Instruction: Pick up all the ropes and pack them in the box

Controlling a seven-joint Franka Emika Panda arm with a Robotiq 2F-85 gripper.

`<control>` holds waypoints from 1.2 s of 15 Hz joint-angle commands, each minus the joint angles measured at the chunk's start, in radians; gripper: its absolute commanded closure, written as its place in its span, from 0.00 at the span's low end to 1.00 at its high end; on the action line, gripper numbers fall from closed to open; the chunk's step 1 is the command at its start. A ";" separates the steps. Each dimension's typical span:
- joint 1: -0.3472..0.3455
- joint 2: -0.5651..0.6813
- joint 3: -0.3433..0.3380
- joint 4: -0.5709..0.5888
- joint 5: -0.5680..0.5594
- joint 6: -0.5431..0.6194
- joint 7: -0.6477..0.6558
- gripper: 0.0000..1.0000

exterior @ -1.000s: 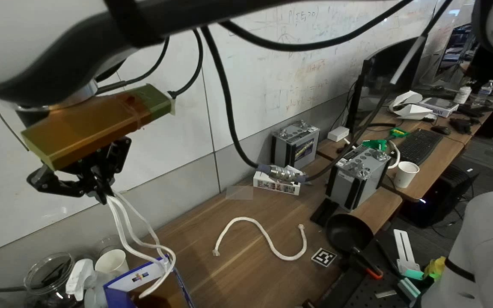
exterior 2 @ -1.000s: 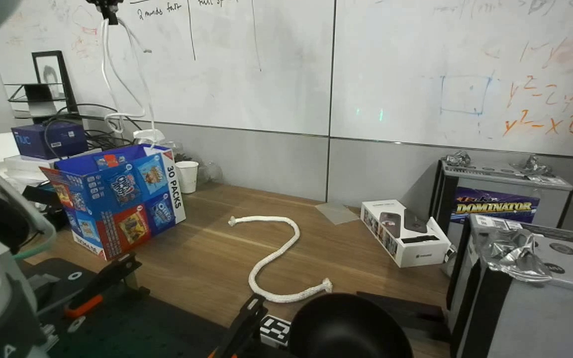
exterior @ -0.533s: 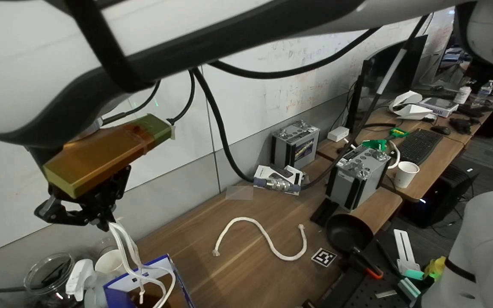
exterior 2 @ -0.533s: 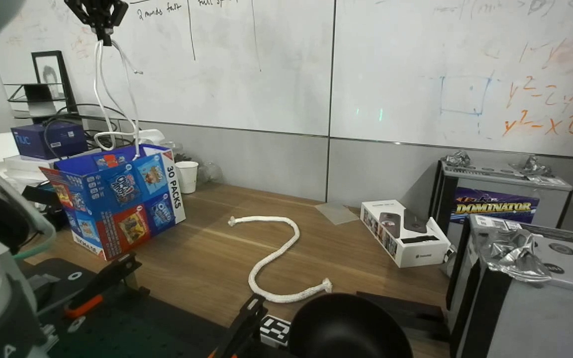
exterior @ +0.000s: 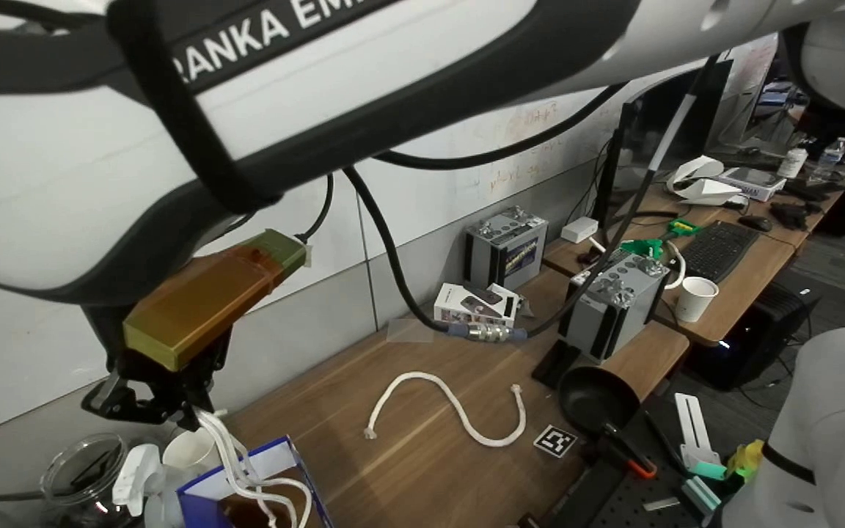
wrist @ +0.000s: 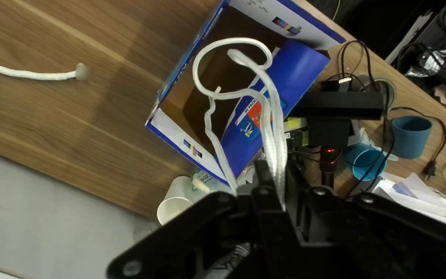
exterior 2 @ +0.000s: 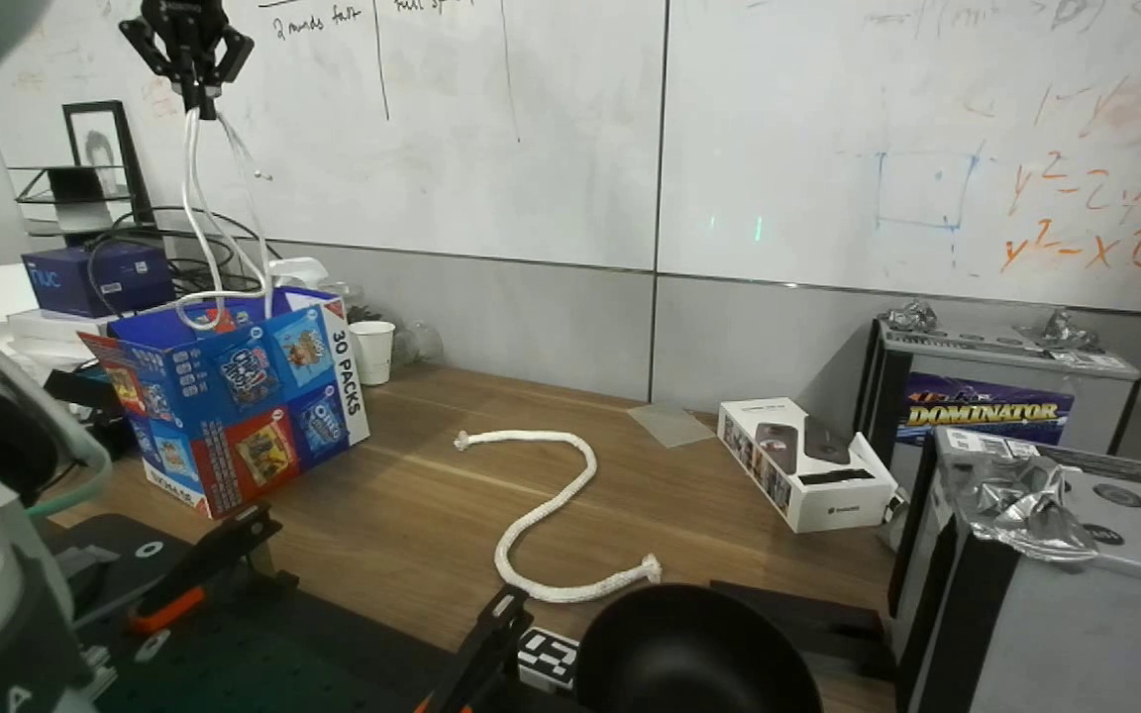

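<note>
In the wrist view, my gripper (wrist: 278, 176) clamps white rope strands (wrist: 277, 120), lower centre; they hang from my jaws at the open box (wrist: 292, 73), upper centre. Another rope (wrist: 33, 74) lies upper left.

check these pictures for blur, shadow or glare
Wrist view: the gripper is out of focus, a soft shadow falls on the table beside the box, the loose rope has a smudged tip; in an exterior view, two green glints, probably reflections, mark the whiteboard.
</note>
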 commanded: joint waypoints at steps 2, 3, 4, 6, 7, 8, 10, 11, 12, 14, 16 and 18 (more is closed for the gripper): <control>0.005 -0.031 -0.009 -0.033 0.036 0.018 -0.045 0.44; 0.004 -0.034 -0.009 -0.040 0.036 0.020 -0.048 0.37; 0.004 -0.038 -0.009 -0.047 0.036 0.021 -0.049 0.29; 0.001 -0.056 -0.015 -0.070 0.021 0.019 -0.033 0.15; -0.006 -0.068 -0.020 -0.085 0.022 0.016 -0.046 0.07; -0.011 -0.080 -0.026 -0.097 0.017 0.011 -0.057 0.01; -0.028 -0.107 -0.046 -0.136 -0.010 0.012 -0.075 0.00; -0.040 -0.124 -0.059 -0.156 -0.023 0.012 -0.090 0.00; -0.053 -0.140 -0.073 -0.176 -0.034 0.009 -0.112 0.00; -0.091 -0.176 -0.112 -0.207 -0.062 -0.004 -0.156 0.00; -0.134 -0.198 -0.156 -0.248 -0.097 0.008 -0.183 0.01; -0.180 -0.218 -0.201 -0.304 -0.135 0.034 -0.208 0.00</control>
